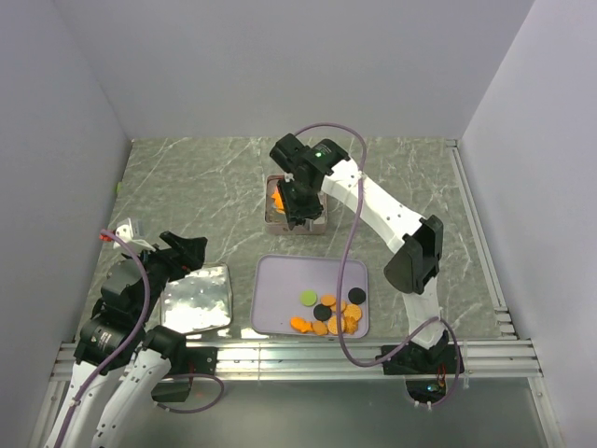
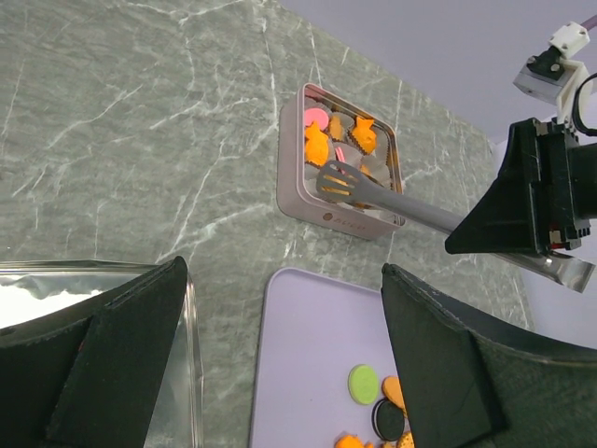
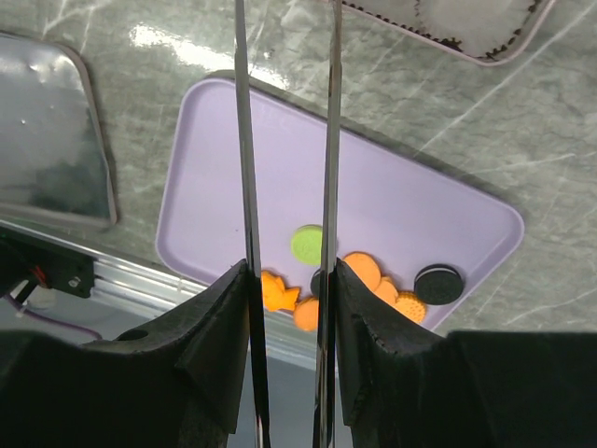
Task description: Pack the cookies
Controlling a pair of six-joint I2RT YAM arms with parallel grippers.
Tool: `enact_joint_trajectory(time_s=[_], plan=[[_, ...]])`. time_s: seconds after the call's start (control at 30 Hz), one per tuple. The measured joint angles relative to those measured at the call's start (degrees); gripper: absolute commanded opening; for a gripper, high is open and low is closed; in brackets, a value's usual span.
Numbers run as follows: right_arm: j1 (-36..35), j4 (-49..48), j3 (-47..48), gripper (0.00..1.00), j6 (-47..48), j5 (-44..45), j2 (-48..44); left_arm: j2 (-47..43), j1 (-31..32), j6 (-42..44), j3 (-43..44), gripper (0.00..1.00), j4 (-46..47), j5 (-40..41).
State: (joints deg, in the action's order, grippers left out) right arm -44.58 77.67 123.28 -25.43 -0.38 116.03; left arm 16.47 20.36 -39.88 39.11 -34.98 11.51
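The cookies lie in two places. Several orange, green and black ones (image 1: 331, 315) sit at the near right of a lavender tray (image 1: 280, 289). Orange and pink ones (image 2: 322, 140) rest in paper cups inside a square tin (image 2: 291, 182). My right gripper (image 1: 297, 201) hangs over that tin (image 1: 298, 230) and is shut on metal tongs (image 2: 392, 201), whose slotted head hovers above the tin's cups. In the right wrist view the tongs' two arms (image 3: 244, 168) run between my right gripper (image 3: 289, 280), above the tray cookies (image 3: 364, 271). My left gripper (image 2: 280, 373) is open and holds nothing.
The tin's shiny lid (image 1: 196, 299) lies left of the tray, under my left gripper (image 1: 187, 254); it shows too in the wrist views, lid (image 2: 65, 280) and lid (image 3: 47, 140). White walls close in the marble table on three sides. A metal rail (image 1: 280, 359) runs along the near edge.
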Motion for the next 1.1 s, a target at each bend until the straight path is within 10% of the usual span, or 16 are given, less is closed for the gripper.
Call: enact_joint_trajectory(time_s=[1.1], plan=[[0.7,0.0,3.2,0.56,0.8,-2.0,3.1,0.2,0.0,-0.3,0.0,0.93,0.0,0.8]])
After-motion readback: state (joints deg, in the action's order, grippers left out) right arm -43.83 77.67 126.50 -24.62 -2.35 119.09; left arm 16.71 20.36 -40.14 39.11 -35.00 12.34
